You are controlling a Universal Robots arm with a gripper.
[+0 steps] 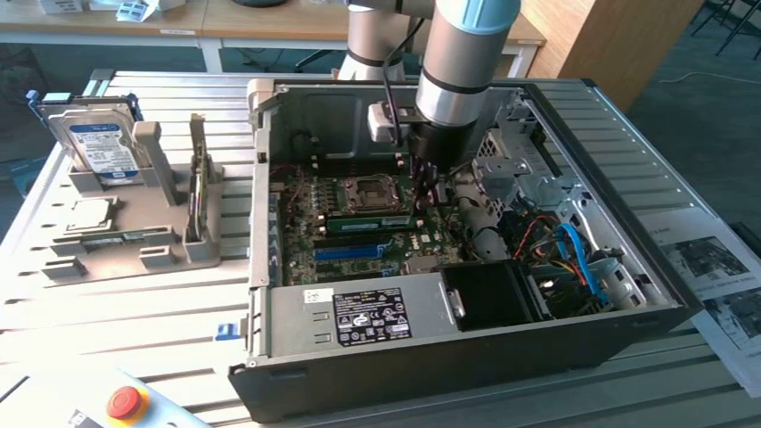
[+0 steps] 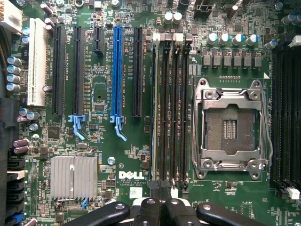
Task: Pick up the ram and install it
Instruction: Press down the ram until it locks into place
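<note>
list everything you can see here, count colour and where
computer case: one, black, open on the table
table: one, grey slatted metal
motherboard: one, green, inside the case
ram: two, green, this one upright in the fixture, the other apparently in the slots beside the socket
processor socket: one, silver, empty
hard drive: one, silver, blue-white label, upright in the fixture
processor chip: one, silver, flat on the fixture
fixture: one, grey, exterior view's left of the case
power supply: one, grey, black label, case front
stop button: one, red, near table edge
printed sheets: some, white, exterior view's right
robot arm: one, grey-blue, reaching into the case
gripper: one, black, shut, over the slots' end
</note>
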